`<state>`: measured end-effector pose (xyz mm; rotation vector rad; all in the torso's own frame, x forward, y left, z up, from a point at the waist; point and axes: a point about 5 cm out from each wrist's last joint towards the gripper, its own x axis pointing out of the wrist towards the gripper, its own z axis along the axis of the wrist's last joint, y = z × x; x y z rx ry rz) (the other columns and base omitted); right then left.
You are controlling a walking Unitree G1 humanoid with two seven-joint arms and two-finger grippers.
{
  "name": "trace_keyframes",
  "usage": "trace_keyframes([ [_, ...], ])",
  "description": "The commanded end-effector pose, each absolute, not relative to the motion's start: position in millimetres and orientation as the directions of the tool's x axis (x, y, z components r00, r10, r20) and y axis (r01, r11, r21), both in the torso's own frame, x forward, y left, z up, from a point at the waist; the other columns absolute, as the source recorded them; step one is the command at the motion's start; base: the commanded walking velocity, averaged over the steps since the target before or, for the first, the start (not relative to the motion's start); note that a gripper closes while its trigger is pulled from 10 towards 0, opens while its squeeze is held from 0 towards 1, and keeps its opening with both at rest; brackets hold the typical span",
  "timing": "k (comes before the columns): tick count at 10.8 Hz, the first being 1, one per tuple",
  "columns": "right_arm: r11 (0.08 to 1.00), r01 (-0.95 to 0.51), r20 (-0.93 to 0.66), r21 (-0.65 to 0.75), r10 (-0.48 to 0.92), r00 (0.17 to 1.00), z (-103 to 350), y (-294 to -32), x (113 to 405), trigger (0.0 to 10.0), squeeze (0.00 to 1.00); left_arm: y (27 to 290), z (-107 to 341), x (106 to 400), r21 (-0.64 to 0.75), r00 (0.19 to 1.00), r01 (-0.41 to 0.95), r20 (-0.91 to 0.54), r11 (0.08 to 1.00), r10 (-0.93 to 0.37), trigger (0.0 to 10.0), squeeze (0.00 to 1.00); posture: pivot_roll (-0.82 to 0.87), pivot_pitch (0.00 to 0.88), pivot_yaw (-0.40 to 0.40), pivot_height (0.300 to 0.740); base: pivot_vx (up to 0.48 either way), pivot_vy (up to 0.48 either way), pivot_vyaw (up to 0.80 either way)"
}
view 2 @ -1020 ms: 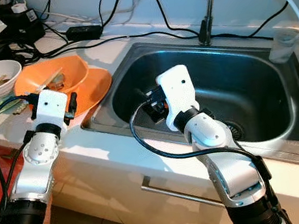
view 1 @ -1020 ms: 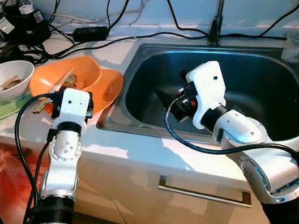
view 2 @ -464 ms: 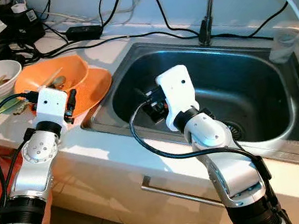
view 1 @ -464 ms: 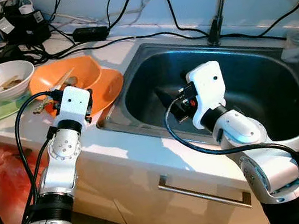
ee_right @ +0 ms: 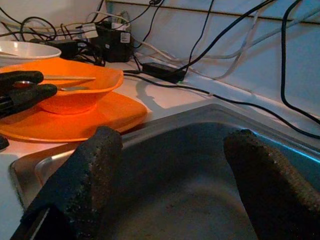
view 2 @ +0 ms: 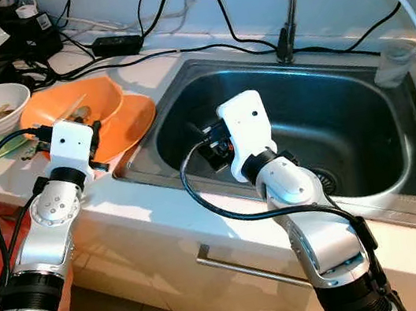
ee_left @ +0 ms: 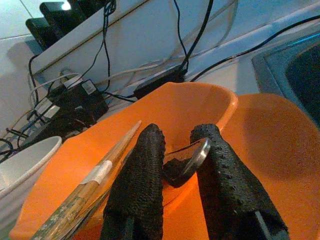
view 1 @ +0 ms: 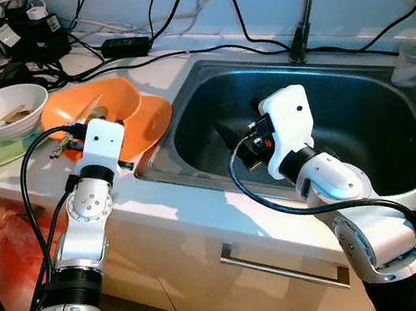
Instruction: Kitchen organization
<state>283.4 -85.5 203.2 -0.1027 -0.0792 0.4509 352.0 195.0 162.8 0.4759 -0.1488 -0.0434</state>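
My left tool (ee_left: 177, 165) pinches the spoon (ee_left: 192, 156) in the orange bowl (view 1: 107, 102) at ten o'clock on the surface (view 1: 192, 206) — presumably for lifting — while my right tool (ee_right: 170, 170) waits spread over the sink (view 1: 391, 105).

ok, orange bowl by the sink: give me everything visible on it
The orange bowl looks like smooth plastic, shallow and wide with a wavy rim. It sits upright on an orange plate of the same colour, on the white counter left of the sink. A pair of chopsticks leans across its rim, and a metal spoon lies inside. The left gripper reaches in at the near rim, its fingers nearly shut either side of the spoon's end. Whether they touch the bowl is unclear.
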Motion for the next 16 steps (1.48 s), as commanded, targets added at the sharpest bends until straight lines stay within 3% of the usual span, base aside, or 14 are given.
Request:
trace_keyframes([
  [1,0.893,-0.431,0.072,-0.129,0.442,0.894,208.3,-83.8,281.1,10.0,0.00,192.7,165.5,354.2,0.457,0.986,0.022,0.135,0.889,-0.093,0.0,0.00,-0.03,0.000,0.004,0.740,0.000,0.000,0.00],
  [7,0.894,-0.430,0.071,-0.128,0.441,0.895,208.0,-84.3,280.8,10.0,0.00,191.5,173.6,352.6,0.462,0.976,-0.020,0.202,0.887,-0.083,0.0,0.00,-0.03,0.000,0.002,0.740,0.000,0.000,0.00],
  [12,0.894,-0.429,0.073,-0.132,0.440,0.895,208.7,-84.6,281.9,10.0,0.00,187.2,197.3,347.5,0.455,0.928,-0.106,0.366,0.884,-0.077,0.0,0.00,-0.03,0.000,-0.001,0.740,0.000,0.000,0.00],
  [16,0.899,-0.416,0.086,-0.135,0.429,0.899,210.6,-84.9,282.6,10.0,0.00,164.4,205.4,349.8,0.404,0.909,-0.024,0.390,0.915,-0.148,0.0,0.00,-0.04,0.000,0.005,0.740,0.000,0.000,0.00],
])
